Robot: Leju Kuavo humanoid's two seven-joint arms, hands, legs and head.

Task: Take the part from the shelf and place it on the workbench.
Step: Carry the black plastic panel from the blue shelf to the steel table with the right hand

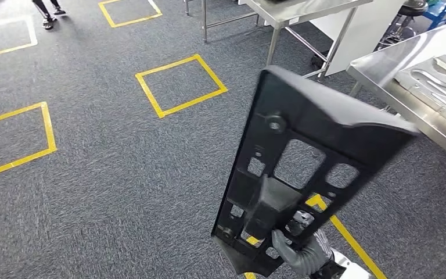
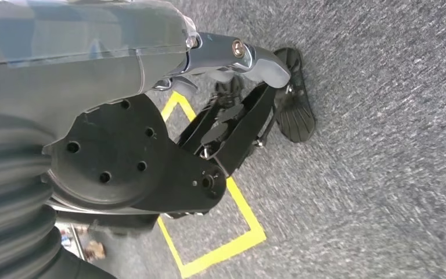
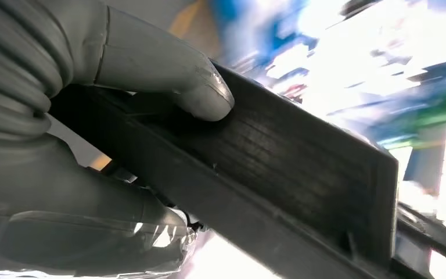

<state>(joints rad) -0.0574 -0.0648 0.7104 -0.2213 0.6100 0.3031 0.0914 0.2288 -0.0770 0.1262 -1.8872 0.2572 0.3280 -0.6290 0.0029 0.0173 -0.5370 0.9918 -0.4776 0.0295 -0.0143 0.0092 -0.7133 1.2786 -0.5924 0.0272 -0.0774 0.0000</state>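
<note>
The part point(image 1: 325, 116) is a long flat black plastic panel with several cut-out windows, standing tilted above the carpet in the head view. My right hand point(image 1: 302, 250) grips its lower end from underneath. In the right wrist view the grey thumb point(image 3: 168, 70) presses on the panel's point(image 3: 302, 174) ribbed face, with the other fingers wrapped below. The steel workbench point(image 1: 406, 58) stands at the right, beyond the panel's upper end. My left hand point(image 2: 226, 116) hangs over the carpet with its fingers stretched out, holding nothing.
Light grey moulded pieces point(image 1: 441, 81) lie on the workbench. A second steel table point(image 1: 302, 11) and a white cabinet point(image 1: 354, 35) stand at the back. Yellow tape squares point(image 1: 180, 84) mark the grey carpet. A person's feet point(image 1: 49, 17) show at the far left.
</note>
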